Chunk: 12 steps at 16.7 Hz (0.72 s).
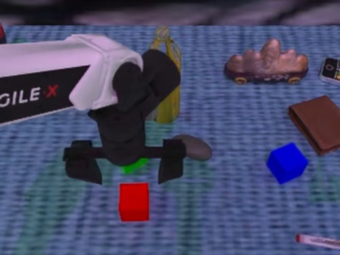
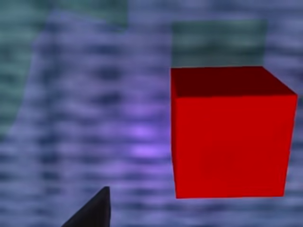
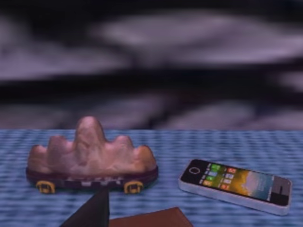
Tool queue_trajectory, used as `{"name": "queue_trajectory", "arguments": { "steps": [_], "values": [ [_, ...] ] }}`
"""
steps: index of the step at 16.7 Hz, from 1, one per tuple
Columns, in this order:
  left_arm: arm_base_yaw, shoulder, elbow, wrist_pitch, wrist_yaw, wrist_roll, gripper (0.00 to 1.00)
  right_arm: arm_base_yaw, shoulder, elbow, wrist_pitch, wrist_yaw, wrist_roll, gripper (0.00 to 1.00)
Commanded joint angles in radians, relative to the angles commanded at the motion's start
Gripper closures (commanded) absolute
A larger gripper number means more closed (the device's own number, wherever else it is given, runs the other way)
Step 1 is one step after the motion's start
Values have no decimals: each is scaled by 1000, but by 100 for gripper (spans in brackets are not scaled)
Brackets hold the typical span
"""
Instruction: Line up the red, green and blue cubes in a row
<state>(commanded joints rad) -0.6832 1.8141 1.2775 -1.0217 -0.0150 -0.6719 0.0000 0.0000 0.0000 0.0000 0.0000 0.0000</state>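
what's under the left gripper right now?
Under the open left gripper, a sliver of the bright green cube shows between its fingers; the rest is covered. The bright red cube sits just beside it.

Rendered simulation tabletop, as I saw it.
A blue woven-textured table (image 1: 239, 212) held scattered props: smartphone (image 3: 235, 186) beside a rock-shaped wheeled toy (image 3: 91, 158).

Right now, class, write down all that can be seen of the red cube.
The red cube is a small, plain, matte, bright red block with sharp edges. It sits flat on the blue woven-looking table, near the front, left of centre. Nothing touches it. The left claw hangs open just behind it, over the mostly hidden green cube.
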Motion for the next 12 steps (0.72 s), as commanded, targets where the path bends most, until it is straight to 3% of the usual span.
{"name": "queue_trajectory", "arguments": {
  "steps": [5,12],
  "values": [
    [40,84,100,-29,3,242,0,0,0,0,0,0,0,0],
    [129,237,269,-86,15,805,0,0,0,0,0,0,0,0]
  ]
}}
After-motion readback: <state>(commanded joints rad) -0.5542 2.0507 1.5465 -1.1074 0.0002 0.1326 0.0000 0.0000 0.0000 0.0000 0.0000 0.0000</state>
